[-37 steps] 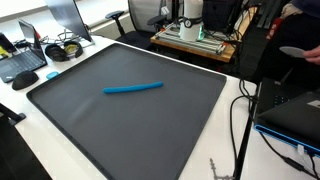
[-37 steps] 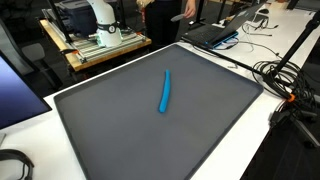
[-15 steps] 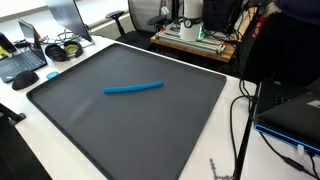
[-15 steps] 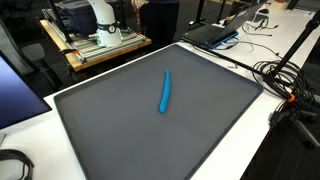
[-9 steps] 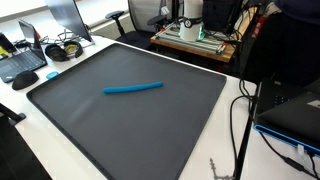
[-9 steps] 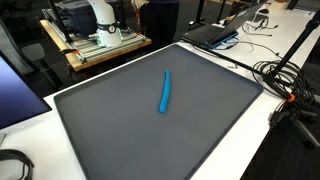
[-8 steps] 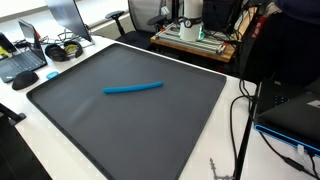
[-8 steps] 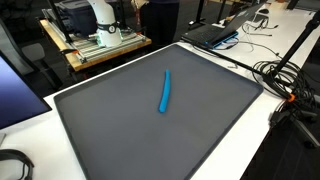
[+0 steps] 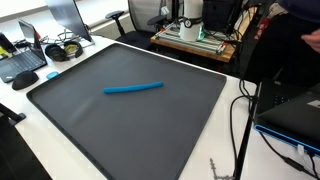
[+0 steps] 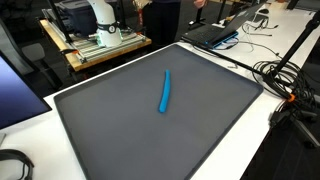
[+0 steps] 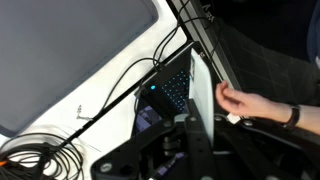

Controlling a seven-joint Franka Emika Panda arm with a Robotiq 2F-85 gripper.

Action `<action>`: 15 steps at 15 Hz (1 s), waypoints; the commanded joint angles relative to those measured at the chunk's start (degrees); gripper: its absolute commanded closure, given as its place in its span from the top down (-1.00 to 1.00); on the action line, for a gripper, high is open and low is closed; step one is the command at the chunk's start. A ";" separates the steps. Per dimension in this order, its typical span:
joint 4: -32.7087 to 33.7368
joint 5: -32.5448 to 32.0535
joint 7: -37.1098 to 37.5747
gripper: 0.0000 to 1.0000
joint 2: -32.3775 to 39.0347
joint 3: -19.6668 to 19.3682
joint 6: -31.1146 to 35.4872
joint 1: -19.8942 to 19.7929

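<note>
A slim blue stick lies in the middle of a dark grey mat, seen in both exterior views (image 9: 134, 88) (image 10: 165, 91). The mat (image 9: 130, 125) (image 10: 160, 135) covers most of the white table. My gripper (image 11: 197, 125) shows only in the wrist view, at the bottom centre. Its dark fingers are shut on a thin pale disc. It hangs off the mat's edge, over an open laptop (image 11: 172, 92) and cables, far from the blue stick. A person's hand (image 11: 250, 103) is just to the right of the fingertips.
A tangle of black cables (image 11: 40, 155) (image 10: 282, 80) lies on the white table beside the mat. Laptops stand at the mat's edges (image 9: 290, 115) (image 10: 212, 35) (image 9: 20, 65). The robot's white base (image 10: 100, 15) sits on a wooden cart behind the table.
The blue stick and mat have not moved. A person's hand has come back into the upper right corner of an exterior view.
</note>
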 commanded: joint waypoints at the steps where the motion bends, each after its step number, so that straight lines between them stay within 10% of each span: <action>1: 2.46 -5.31 11.53 -0.98 0.84 1.02 -1.96 -0.66; 7: -0.62 -20.98 15.16 -0.98 3.31 -0.90 -2.42 -4.11; 15: -1.40 -20.25 13.87 -0.93 5.39 -1.87 0.15 -4.91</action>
